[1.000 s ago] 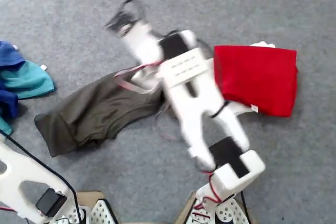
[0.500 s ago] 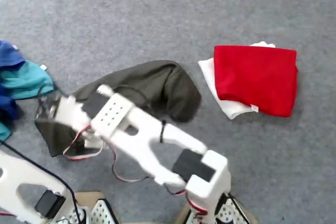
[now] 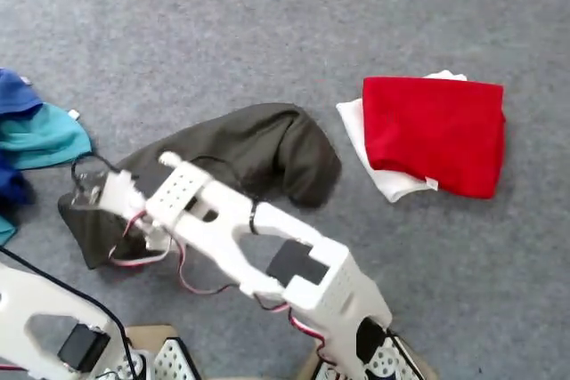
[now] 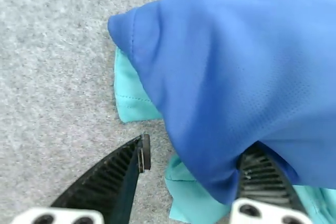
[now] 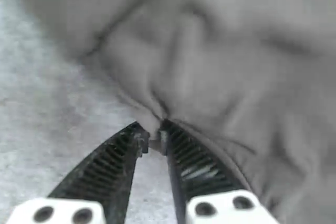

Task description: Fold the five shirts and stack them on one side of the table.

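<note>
The dark olive shirt (image 3: 258, 144) lies crumpled in the middle of the grey felt table (image 3: 312, 33) - half doubled over, its far end humped up in a rounded fold. The right gripper (image 3: 85, 186) is down at the near-left corner of that shirt, the white arm stretched across the shirt's near edge. From the wrist, the right gripper (image 5: 154, 140) has its black ribbed jaws nipped together on a small pinch of the dark olive shirt (image 5: 220, 51) at the hem - clenched on cloth, with bare felt just beside it.

Off to the right of the olive shirt, well apart from it, sits a folded red shirt (image 3: 434, 133) squared up on top of a folded white shirt (image 3: 378, 162), whose edge peeks out on the side facing the olive one.

On the opposite side of the olive shirt, at the table's left edge, a royal-blue shirt (image 3: 13, 95) and a teal shirt (image 3: 44, 135) lie loose, overlapping. The left gripper (image 4: 194, 158) hangs over that pair with jaws spread wide, released; the royal-blue shirt (image 4: 236, 77) drapes across one finger, and the teal shirt (image 4: 131, 103) shows from beneath the blue.
</note>
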